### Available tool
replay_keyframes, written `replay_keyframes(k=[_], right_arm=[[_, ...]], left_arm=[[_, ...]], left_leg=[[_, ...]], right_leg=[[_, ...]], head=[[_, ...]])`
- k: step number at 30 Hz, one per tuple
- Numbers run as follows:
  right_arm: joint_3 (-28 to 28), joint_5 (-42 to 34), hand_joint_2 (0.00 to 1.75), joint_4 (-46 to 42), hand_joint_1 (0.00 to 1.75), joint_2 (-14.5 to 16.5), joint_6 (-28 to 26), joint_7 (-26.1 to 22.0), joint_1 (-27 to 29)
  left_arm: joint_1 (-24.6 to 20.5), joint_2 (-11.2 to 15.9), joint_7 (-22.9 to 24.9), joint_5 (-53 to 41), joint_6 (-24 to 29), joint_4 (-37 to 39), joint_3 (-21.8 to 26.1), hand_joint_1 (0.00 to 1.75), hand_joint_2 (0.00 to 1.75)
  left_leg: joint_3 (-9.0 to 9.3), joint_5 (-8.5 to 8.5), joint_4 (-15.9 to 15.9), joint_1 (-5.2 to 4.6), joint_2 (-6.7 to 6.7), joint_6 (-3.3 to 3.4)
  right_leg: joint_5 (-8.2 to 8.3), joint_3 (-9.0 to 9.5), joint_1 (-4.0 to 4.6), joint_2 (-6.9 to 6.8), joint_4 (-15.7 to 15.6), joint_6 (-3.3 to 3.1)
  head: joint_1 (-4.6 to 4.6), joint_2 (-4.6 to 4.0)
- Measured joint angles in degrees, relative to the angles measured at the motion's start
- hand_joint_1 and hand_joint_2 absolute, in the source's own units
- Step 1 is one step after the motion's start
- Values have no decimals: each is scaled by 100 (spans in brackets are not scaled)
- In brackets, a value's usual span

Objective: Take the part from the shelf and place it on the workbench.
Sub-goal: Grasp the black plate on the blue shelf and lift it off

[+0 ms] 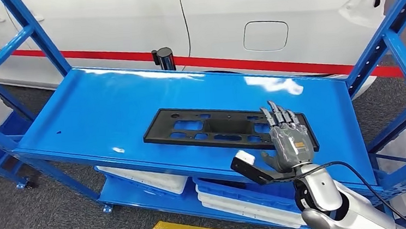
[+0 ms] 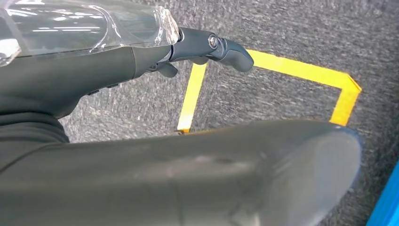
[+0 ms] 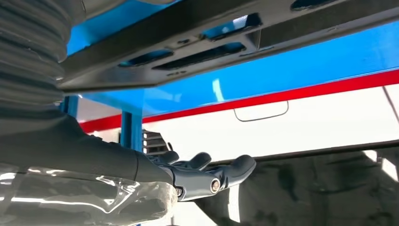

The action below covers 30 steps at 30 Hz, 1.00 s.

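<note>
— On the top shelf (image 1: 80, 113) of the blue rack, what is that flat black thing?

— That is the part (image 1: 213, 127). It is a long, thin black plate with holes cut in it. It lies flat on the shelf, toward the right side.

— Is the robot holding it?

— No, not yet. The right hand (image 1: 287, 135) is over the right end of the part. Its fingers (image 1: 280, 114) are out straight, side by side, and they hold nothing. I can't tell if they touch the plate or just hang above it.

— And the other hand?

— The left hand (image 2: 207, 47) hangs low above the grey floor (image 2: 291, 28) with its yellow tape (image 2: 306, 73). I see a thumb sticking out and nothing in it. The rest of its fingers I cannot tell.

— Will the part be hard to lift?

— I think it is light and stiff, like hard plastic. But it is long, so one end may dip if you hold only the tip. It lies flat, so fingers can't get under it easily. I would grab the long edge, or hook into a hole near the middle.

— What is behind the shelf?

— A white car (image 1: 210, 21) with a red barrier belt in front of it.
</note>
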Motion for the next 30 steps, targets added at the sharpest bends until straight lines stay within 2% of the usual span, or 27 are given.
replay_keyframes(k=[2,3,4,6,7,8,9,10,12,13,14,17,18,20,22,23,24,25,27,28,29,30], right_arm=[[-119,-3,175,84,0,-9,-154,0,74],[-185,-1,175,121,0,-18,-225,0,105],[-254,2,175,164,0,-30,-295,0,136],[-388,4,175,261,0,-54,-427,0,214],[-449,15,175,306,0,-68,-502,1,267],[-510,33,175,345,0,-82,-588,1,323],[-573,59,175,379,0,-96,-681,2,372],[-643,86,175,410,0,-112,-777,2,411],[-798,113,175,469,0,-142,-932,2,460],[-873,109,175,496,0,-157,-973,2,483],[-939,89,175,523,0,-171,-990,2,510],[-1093,-36,175,600,0,-210,-954,2,583],[-1138,-77,175,622,0,-221,-929,2,590],[-1209,-133,175,655,0,-243,-878,2,595],[-1250,-168,175,682,0,-259,-833,1,616],[-1266,-189,175,695,0,-268,-803,-1,632],[-1279,-217,175,708,0,-278,-767,-3,646],[-1291,-248,175,719,0,-290,-726,-6,655],[-1313,-329,175,730,0,-315,-597,-25,658],[-1320,-372,175,731,0,-328,-512,-40,658],[-1320,-414,175,732,0,-339,-420,-56,658],[-1312,-450,175,732,0,-346,-340,-70,659]], left_arm=[[10,-4,-2,-30,10,1,1,0,0],[8,-5,-3,-43,12,2,1,0,0],[3,-6,-4,-57,14,2,1,0,0],[2,-7,-6,-85,22,3,1,0,0],[7,-8,-6,-100,27,3,2,0,0],[12,-8,-6,-113,31,3,2,0,0],[15,-8,-6,-132,32,3,2,0,0],[15,-10,-6,-150,33,3,2,0,0],[12,-16,-7,-190,33,3,2,0,0],[10,-18,-9,-207,33,3,1,0,0],[9,-19,-14,-223,33,3,1,0,0],[9,-20,-27,-264,33,3,1,0,0],[8,-22,-29,-274,31,4,1,0,0],[7,-26,-34,-288,28,7,0,0,0],[11,-27,-38,-298,26,7,0,0,0],[15,-26,-38,-302,26,7,0,0,0],[17,-26,-39,-304,26,7,0,0,0],[16,-26,-39,-307,26,8,0,0,0],[8,-23,-38,-318,26,8,0,0,0],[1,-20,-38,-327,26,8,0,0,0],[-2,-16,-37,-337,26,8,0,0,0],[-4,-14,-37,-345,24,9,1,0,0]], left_leg=[[21,46,-70,9,-7,33],[43,75,-114,28,-7,59],[63,102,-151,50,-7,76],[66,117,-165,59,-6,98],[64,117,-164,60,-6,100],[63,116,-162,62,-5,99],[64,115,-158,66,-5,97],[68,110,-151,73,-5,88],[68,83,-114,76,-6,42],[63,67,-91,70,-5,9],[57,56,-77,61,-4,-25],[43,43,-59,70,-3,-110],[4,-25,33,81,-3,-143],[-231,-338,569,104,-4,-210],[-604,-696,1380,114,-5,-249],[-725,-761,1632,113,-5,-251],[-739,-713,1656,109,-5,-237],[-647,-574,1457,100,-6,-211],[-248,-200,618,61,-13,-107],[-89,-79,270,38,-13,-58],[13,-14,37,14,-12,-18],[41,-12,-44,-6,-11,5]], right_leg=[[-8,11,-16,-15,-13,58],[-72,-19,-17,-18,67,85],[-201,-107,-19,-19,267,107],[-560,-443,-38,-20,986,148],[-687,-613,-50,-21,1337,170],[-715,-709,-62,-21,1526,191],[-636,-696,-75,-22,1492,208],[-462,-562,-89,-22,1217,221],[-114,-148,-106,-25,401,230],[-18,-2,-104,-21,106,208],[7,67,-96,-17,-38,174],[21,56,-79,-7,-71,49],[34,53,-85,-7,-78,16],[52,45,-96,-10,-86,-32],[54,28,-82,-14,-85,-49],[55,24,-72,-16,-85,-50],[55,23,-63,-15,-84,-50],[54,27,-55,-14,-84,-49],[52,36,-38,-10,-84,-43],[50,34,-31,-8,-83,-32],[48,30,-29,-7,-82,-13],[49,25,-32,-7,-86,14]], head=[[-3,0],[-1,0],[5,0],[19,-1],[22,-1],[24,-1],[25,0],[26,0],[28,0],[27,0],[26,0],[22,0],[17,-1],[1,-1],[-13,-2],[-17,-1],[-19,-1],[-20,-1],[-20,-1],[-19,-1],[-19,-1],[-18,0]])
